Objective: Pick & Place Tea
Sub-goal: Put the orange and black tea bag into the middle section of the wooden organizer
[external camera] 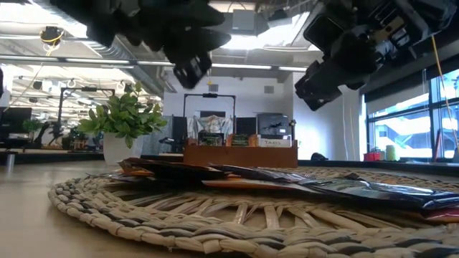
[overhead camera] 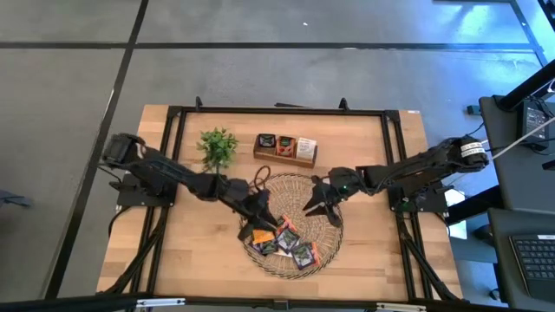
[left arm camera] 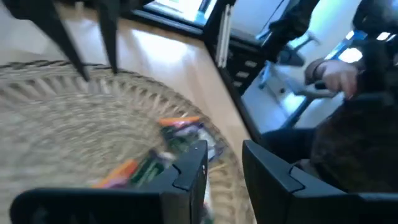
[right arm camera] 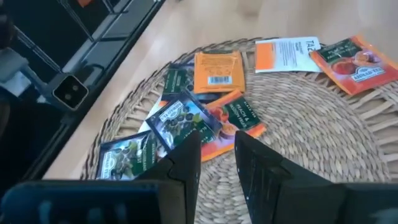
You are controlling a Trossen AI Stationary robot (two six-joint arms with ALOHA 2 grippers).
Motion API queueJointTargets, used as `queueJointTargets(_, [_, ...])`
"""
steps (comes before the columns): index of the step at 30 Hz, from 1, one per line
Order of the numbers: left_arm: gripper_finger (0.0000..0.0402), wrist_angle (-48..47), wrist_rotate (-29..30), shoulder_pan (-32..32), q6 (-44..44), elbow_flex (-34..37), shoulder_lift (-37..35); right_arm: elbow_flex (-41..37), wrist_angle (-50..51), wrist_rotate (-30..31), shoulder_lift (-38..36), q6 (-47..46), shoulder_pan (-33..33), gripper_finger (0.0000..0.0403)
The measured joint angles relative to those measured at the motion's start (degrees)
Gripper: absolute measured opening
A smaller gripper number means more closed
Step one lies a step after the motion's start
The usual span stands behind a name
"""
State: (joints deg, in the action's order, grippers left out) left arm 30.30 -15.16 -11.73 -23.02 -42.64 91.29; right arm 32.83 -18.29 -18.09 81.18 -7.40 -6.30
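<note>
Just tea sachets [right arm camera: 205,118] below right pincer [right arm camera: 217,155]

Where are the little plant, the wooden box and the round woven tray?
plant [overhead camera: 218,145], high view, its green leaves.
wooden box [overhead camera: 285,148], high view, its middle compartment.
woven tray [overhead camera: 293,186], high view, a bare part near the far rim.

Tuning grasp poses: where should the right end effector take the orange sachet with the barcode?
The barcode sachet lies on top of a dark sachet on the woven tray, its far edge free. Probably best to come straight down and pinch that free far edge; the right end effector hovers well away from it.
</note>
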Motion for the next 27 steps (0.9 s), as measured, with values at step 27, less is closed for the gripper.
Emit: queueJointTargets(27, [0.0098,1.26,7.08,-0.74,-12.78,-0.11,2.46,-0.03,-7.13,10.45,3.96,-2.53,-1.06,0.0101])
